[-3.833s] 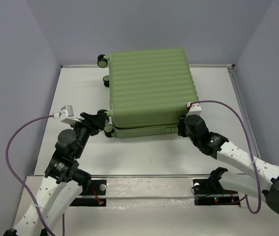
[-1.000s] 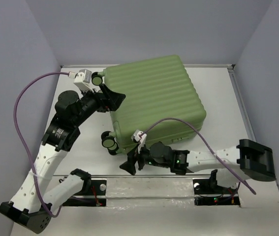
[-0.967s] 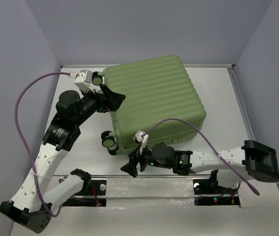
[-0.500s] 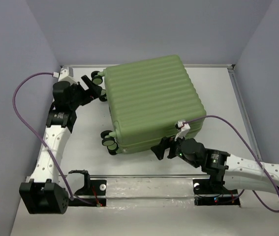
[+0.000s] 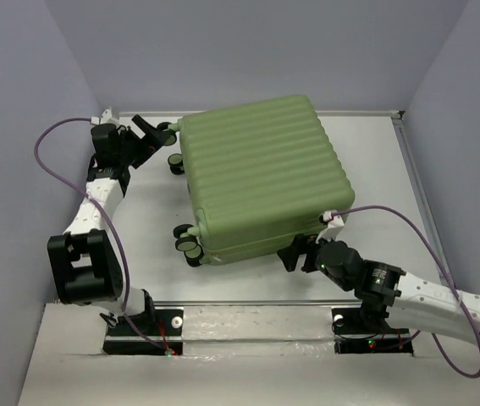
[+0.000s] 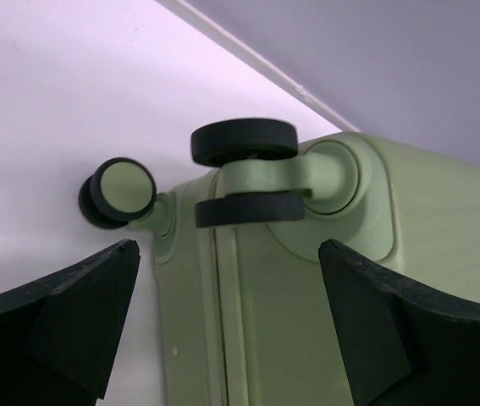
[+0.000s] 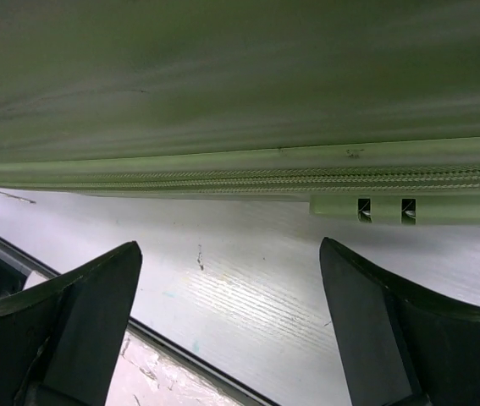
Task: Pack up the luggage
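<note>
The luggage [image 5: 261, 169] is a sage-green ribbed suitcase lying flat and closed on the white table, turned slightly askew. My left gripper [image 5: 148, 137] is open at the suitcase's far left corner, facing its black wheels [image 6: 244, 142] and the zipper seam [image 6: 217, 321]; nothing sits between its fingers [image 6: 70, 313]. My right gripper [image 5: 294, 252] is open low at the near edge, just below the zipper seam [image 7: 307, 179] and a small green bracket [image 7: 383, 208]. Bare table shows between its fingers [image 7: 70, 321].
Two more wheels [image 5: 187, 245] stick out at the suitcase's near left corner. Grey walls close the table on the left, back and right. A black rail and foil strip [image 5: 248, 317] run along the near edge by the arm bases.
The right gripper slid rightward along the suitcase's near edge from its left corner. The left arm pulled back to the far left corner by the wheels. The suitcase turned slightly and shifted toward the near edge.
</note>
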Motion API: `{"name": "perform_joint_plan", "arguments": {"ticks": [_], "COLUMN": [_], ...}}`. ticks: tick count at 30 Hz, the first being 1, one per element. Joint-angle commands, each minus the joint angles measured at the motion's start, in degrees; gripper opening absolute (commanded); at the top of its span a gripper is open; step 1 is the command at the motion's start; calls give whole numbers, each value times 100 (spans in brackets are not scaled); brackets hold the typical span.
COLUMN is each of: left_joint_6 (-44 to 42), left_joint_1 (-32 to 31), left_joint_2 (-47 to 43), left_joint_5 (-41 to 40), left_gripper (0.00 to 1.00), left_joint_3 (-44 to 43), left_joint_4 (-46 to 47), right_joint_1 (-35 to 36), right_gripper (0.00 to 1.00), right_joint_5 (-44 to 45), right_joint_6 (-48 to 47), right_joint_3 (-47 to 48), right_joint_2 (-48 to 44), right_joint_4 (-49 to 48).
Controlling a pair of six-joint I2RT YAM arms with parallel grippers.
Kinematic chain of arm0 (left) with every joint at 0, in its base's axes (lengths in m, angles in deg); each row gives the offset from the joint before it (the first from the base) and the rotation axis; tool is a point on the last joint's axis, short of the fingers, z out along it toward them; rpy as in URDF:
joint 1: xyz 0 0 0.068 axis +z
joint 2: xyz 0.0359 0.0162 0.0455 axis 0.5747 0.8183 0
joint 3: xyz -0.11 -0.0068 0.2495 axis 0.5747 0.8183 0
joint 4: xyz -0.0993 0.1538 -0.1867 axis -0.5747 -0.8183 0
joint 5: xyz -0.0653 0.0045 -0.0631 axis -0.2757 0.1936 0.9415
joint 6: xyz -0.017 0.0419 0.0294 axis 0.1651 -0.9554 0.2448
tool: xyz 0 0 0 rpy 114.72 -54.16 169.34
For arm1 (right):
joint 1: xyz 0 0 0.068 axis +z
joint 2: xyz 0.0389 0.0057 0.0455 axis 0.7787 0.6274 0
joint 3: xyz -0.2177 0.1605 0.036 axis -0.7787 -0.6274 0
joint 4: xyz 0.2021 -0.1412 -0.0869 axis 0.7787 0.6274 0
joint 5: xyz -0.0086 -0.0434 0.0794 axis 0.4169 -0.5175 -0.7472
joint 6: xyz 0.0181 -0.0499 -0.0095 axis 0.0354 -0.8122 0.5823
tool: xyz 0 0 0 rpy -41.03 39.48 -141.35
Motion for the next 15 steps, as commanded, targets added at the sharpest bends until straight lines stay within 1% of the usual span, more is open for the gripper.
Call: {"name": "perform_joint_plan", "arguments": {"ticks": [1, 8, 15], "left_joint_6": [176, 307, 518], "left_joint_1": [-6, 2, -6], "left_joint_2": [164, 717, 902], "left_joint_5": [660, 915, 1127], "left_gripper": [99, 99, 89], "left_joint_3": [-464, -684, -657], "left_joint_4": [985, 1152, 1346], "right_joint_1": [-9, -9, -9], "right_gripper": [91, 90, 90], "right_joint_5": [-151, -230, -257], "right_joint_6": [34, 113, 87], "right_joint_3": [-180, -418, -426], "right_joint_2": [13, -110, -146], "right_joint_4": [-322, -560, -586]}}
